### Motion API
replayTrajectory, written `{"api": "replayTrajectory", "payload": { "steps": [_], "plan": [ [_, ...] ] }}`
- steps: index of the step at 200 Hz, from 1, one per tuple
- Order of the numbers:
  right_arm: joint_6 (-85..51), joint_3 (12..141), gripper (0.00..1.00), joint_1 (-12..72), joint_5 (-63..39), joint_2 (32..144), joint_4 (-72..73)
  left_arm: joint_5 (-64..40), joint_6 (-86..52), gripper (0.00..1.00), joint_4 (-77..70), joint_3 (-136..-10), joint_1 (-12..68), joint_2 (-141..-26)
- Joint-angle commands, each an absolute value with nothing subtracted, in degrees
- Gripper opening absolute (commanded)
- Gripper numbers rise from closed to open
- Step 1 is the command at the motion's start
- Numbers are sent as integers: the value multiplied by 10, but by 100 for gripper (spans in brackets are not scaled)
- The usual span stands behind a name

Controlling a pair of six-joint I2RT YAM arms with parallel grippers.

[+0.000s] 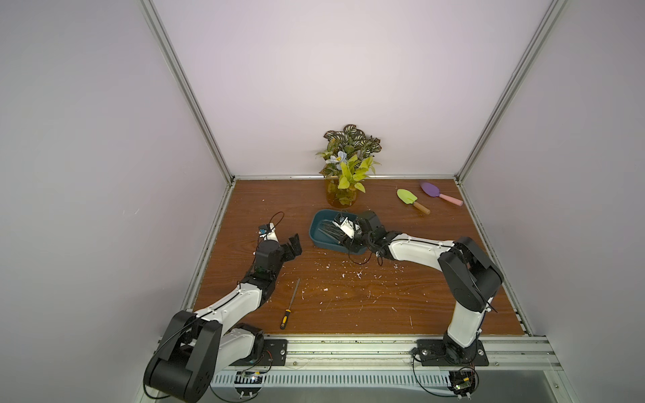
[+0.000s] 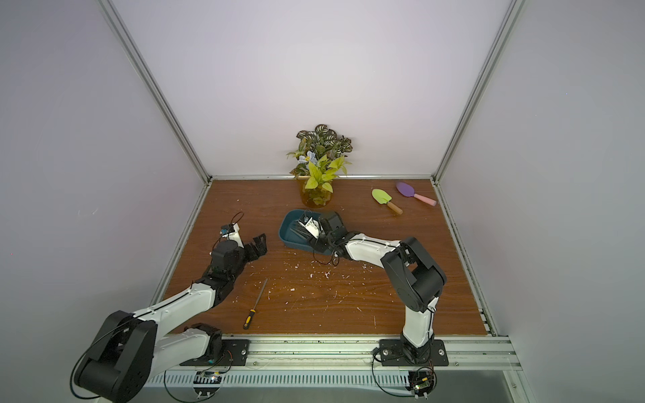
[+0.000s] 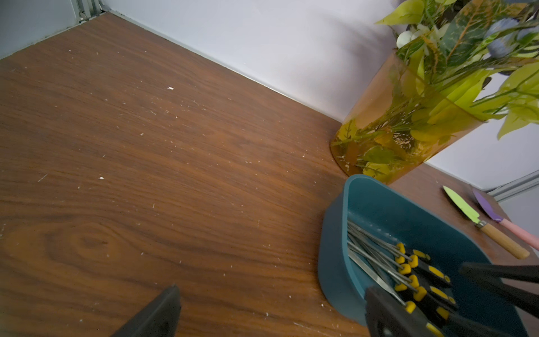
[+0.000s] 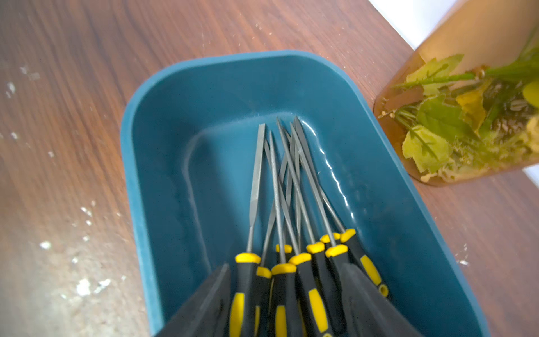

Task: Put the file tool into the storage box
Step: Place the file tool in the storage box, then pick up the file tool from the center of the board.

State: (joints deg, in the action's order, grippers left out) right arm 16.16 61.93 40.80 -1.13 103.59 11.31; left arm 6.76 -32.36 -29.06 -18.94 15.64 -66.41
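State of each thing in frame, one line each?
Dark teal plastic storage box: upright, holds files.
Black-and-yellow-handled metal files in box: lying flat, bunched.
Lone matching file: flat on wooden table, outside box.
Left gripper: fingers open, empty.
Right gripper: fingers open, straddling file handles.
Amber glass vase: upright.

storage box (image 4: pixel 151 186) holds crossed files (image 4: pixel 280 189); amber vase (image 4: pixel 455 116) just beside

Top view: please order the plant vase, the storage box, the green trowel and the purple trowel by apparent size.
1. Plant vase, with its leaves.
2. Storage box, partly covered by the right arm.
3. Green trowel and purple trowel: too alike to rank.
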Motion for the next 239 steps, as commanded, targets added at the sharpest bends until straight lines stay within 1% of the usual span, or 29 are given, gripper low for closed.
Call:
{"api": "replayTrajectory", "payload": {
  "steps": [1,18,30,53,80,107,125,148,197,239],
  "plan": [
    [83,616,73,415,6,967,129,76,-324,100,-266,-214,149,-665],
    [34,599,75,433,32,922,122,72,-345,100,-213,-229,152,-649],
    [10,573,76,456,52,887,129,92,-361,100,-186,-219,169,-627],
    [-36,517,78,515,110,827,148,186,-390,100,-111,-190,236,-586],
    [-108,458,78,580,158,769,161,250,-443,100,-8,-161,305,-534],
    [-187,381,78,619,156,721,206,309,-510,100,74,-125,375,-466],
    [-212,342,78,642,166,705,221,314,-549,100,102,-102,399,-443],
    [-232,324,78,661,191,704,200,318,-581,100,127,-101,435,-454],
    [-250,307,78,672,215,695,184,325,-651,100,137,-120,520,-546],
    [-248,304,79,672,236,689,161,302,-689,100,134,-118,554,-576]
  ]
}}
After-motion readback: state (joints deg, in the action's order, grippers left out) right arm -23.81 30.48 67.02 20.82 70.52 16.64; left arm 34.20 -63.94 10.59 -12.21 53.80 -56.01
